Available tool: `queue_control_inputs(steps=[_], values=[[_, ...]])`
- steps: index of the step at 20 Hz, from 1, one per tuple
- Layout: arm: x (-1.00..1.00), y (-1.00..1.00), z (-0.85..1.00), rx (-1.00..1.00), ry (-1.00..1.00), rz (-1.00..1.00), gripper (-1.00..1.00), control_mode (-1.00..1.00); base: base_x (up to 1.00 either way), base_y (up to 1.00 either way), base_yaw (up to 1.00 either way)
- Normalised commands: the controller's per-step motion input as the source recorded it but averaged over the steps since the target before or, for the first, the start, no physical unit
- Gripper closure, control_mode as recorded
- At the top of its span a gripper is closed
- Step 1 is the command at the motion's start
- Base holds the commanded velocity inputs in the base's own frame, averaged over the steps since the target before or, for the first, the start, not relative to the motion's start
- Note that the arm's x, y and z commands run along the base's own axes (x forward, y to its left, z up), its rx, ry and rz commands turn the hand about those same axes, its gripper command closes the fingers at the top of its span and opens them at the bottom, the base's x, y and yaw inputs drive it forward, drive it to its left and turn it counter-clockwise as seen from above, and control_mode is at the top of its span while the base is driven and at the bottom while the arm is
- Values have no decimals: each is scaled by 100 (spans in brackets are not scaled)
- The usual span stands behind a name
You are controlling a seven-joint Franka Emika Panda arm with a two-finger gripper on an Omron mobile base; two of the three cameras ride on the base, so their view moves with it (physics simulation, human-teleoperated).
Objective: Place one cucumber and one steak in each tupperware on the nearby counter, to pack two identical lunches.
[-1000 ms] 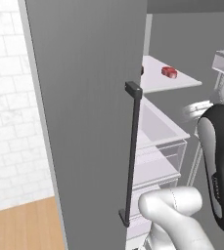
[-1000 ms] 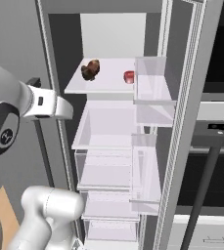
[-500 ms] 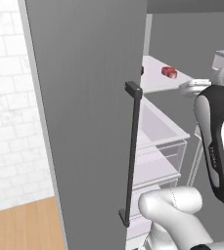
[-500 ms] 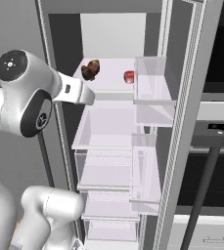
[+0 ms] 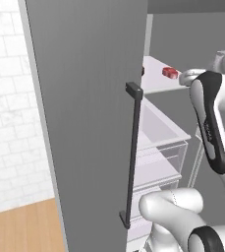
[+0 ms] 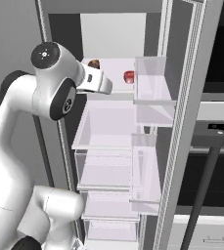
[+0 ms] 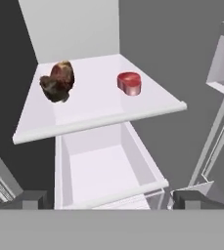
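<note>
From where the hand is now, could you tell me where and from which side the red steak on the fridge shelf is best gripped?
Grip the red steak across its short sides, coming in from the shelf's open front edge and slightly above. It lies flat as a low, thick slab, apart from the brown item beside it, so the open gripper probably has room on both flanks.

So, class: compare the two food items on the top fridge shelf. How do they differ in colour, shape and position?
The brown item is dark, mottled and lumpy; the red item is bright red, smooth and squat with a flat top. In the hand view the brown item looks bigger and taller than the red item. There the brown item sits towards the shelf's left, the red item right of centre, apart. Both rest on the same white shelf.
</note>
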Motion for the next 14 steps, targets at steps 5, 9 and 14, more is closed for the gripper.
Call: queue_control_inputs(steps=[5, 9, 14], values=[[56, -2, -19, 0, 0, -3, -100, -100, 0, 0, 0], [66, -1, -23, 0, 0, -1, -100, -100, 0, 0, 0], [63, -23, -8, 0, 0, 0, -100, -100, 0, 0, 0]])
